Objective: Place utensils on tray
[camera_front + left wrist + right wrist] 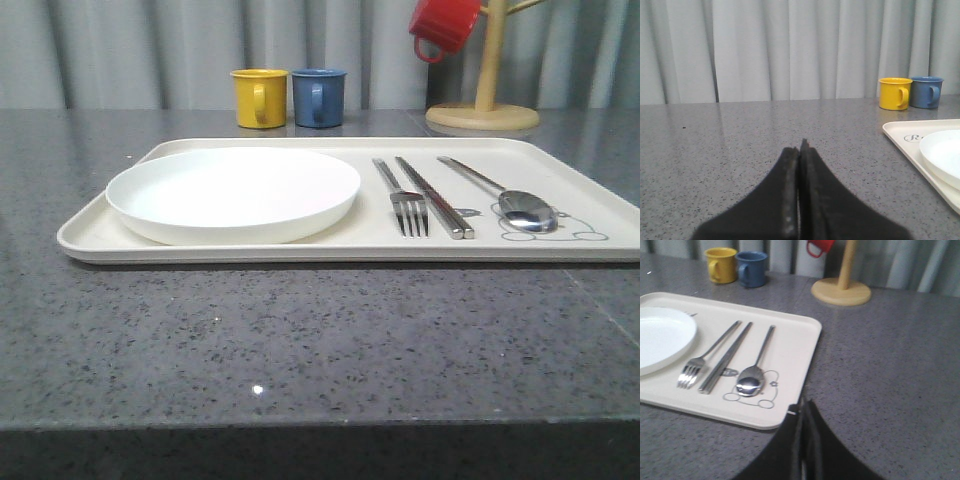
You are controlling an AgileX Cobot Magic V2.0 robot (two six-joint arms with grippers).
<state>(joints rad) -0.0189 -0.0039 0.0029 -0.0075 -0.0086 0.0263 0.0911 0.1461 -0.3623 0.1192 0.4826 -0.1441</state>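
Cutlery lay in a row on the tray [560, 160], right of the plate [233, 192]: fork [405, 200], chopsticks [433, 195], spoon [510, 198]. Left claw [800, 150] and right claw [804, 407] were closed, empty. Best to stay clear of the tray.

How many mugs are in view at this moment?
3: a yellow mug and a blue mug side by side on the table behind the tray, and a red mug hanging on the wooden mug tree.
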